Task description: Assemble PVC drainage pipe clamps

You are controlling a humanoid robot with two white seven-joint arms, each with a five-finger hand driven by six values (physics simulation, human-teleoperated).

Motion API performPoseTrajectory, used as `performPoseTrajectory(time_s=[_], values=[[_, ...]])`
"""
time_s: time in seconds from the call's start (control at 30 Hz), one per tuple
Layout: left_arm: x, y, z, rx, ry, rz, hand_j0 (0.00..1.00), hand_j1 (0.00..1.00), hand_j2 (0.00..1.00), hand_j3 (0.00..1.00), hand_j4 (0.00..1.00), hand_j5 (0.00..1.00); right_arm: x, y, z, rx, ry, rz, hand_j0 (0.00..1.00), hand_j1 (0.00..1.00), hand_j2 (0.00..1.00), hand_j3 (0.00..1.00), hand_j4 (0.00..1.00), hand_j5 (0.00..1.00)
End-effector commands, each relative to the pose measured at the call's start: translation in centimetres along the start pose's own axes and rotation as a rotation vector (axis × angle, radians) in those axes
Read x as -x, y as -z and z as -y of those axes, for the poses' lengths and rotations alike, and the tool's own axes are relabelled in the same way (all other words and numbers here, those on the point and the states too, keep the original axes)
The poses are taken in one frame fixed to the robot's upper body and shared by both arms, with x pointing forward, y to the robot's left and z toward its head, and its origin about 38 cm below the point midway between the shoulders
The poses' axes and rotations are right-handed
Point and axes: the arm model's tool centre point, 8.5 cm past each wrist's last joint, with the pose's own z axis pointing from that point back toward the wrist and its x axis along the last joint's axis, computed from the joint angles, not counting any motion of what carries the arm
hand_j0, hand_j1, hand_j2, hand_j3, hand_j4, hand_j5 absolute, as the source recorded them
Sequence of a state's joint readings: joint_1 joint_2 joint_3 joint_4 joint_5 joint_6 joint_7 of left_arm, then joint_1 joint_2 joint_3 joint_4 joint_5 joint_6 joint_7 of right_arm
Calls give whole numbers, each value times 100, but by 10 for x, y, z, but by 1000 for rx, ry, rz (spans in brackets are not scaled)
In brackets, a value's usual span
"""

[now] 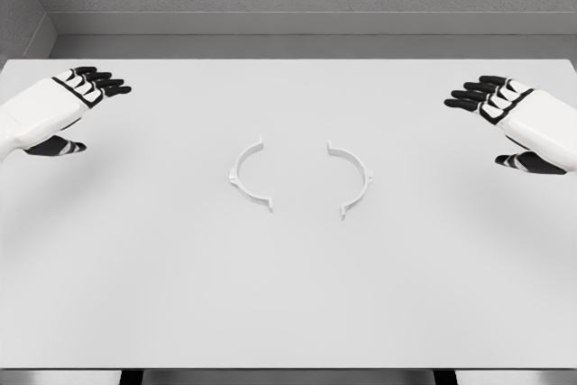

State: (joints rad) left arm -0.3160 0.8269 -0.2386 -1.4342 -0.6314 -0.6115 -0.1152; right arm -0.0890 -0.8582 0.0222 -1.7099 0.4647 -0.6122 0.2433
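Clamp halves (249, 175) (350, 178) apart on table (288, 295)

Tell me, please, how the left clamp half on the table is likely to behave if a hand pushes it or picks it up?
The left clamp half is a thin curved strip lying flat on the table, so it probably slides or spins rather than rolls. It looks slender, so likely light and perhaps slightly springy. Its low profile may make pinching it awkward. Both hands, left and right, are open and apart from it.

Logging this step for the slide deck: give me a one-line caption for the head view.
Two clamp halves lie apart, facing each other, on the white table; open left hand and right hand flank them.
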Motion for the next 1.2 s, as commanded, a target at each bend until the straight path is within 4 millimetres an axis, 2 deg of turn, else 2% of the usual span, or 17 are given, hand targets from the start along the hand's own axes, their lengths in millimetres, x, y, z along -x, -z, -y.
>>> performPoseTrajectory(time_s=[0.0, 0.07, 0.1, 0.17, 0.2, 0.23, 0.33, 0.4, 0.43, 0.57, 0.63, 0.73, 0.83, 1.1, 1.17], values=[[-5, 7, 0, -42, -34, 6, 100, 100, 100, 100, 100, 100, 0, 0, -1, -2, 3, 1, 100, 100, 100, 100, 100, 100], [-19, 27, 6, -86, -81, 32, 100, 100, 100, 100, 100, 100, -1, 0, -2, 6, 19, 3, 100, 100, 100, 100, 100, 100], [-23, 35, 8, -105, -100, 41, 100, 100, 100, 100, 100, 100, -5, 6, -14, 0, 51, 18, 100, 100, 100, 100, 100, 100], [-32, 50, 13, -136, -142, 51, 100, 100, 100, 100, 100, 100, -6, 13, -25, -11, 78, 11, 100, 100, 100, 100, 100, 100], [-36, 54, 14, -149, -156, 57, 100, 100, 100, 100, 100, 100, -5, 14, -32, -68, 86, 8, 100, 100, 100, 100, 100, 100], [-41, 59, 16, -160, -171, 65, 100, 100, 100, 100, 100, 100, -6, 21, -33, -63, 88, 12, 100, 100, 100, 100, 100, 100], [-54, 73, 23, -187, -218, 84, 100, 100, 100, 100, 100, 100, -23, 48, -56, -118, 115, 49, 100, 100, 100, 100, 100, 100], [-63, 81, 32, -186, -253, 94, 100, 100, 100, 100, 100, 100, -13, 65, -58, -126, 130, 50, 100, 100, 100, 100, 100, 100], [-66, 85, 38, -182, -269, 96, 100, 100, 100, 100, 100, 100, -15, 74, -69, -139, 156, 56, 100, 100, 100, 100, 100, 100], [-68, 101, 50, -188, -331, 77, 100, 100, 100, 100, 100, 100, -25, 86, -81, -155, 182, 82, 100, 100, 100, 100, 100, 100], [-67, 102, 51, -187, -337, 74, 100, 100, 100, 100, 100, 100, -31, 91, -84, -150, 195, 97, 100, 100, 100, 100, 100, 100], [-78, 112, 58, -194, -372, 85, 100, 100, 100, 100, 100, 100, -34, 95, -85, -144, 201, 106, 100, 100, 100, 100, 100, 100], [-82, 115, 62, -190, -387, 89, 100, 100, 100, 100, 100, 100, -28, 106, -97, -168, 234, 96, 100, 100, 100, 100, 100, 100], [-87, 117, 73, -177, -412, 84, 100, 100, 100, 100, 100, 100, -30, 121, -107, -154, 287, 91, 100, 100, 100, 100, 100, 100], [-95, 121, 78, -155, -412, 107, 100, 100, 100, 100, 100, 100, -31, 125, -107, -146, 292, 94, 100, 100, 100, 100, 100, 100]])
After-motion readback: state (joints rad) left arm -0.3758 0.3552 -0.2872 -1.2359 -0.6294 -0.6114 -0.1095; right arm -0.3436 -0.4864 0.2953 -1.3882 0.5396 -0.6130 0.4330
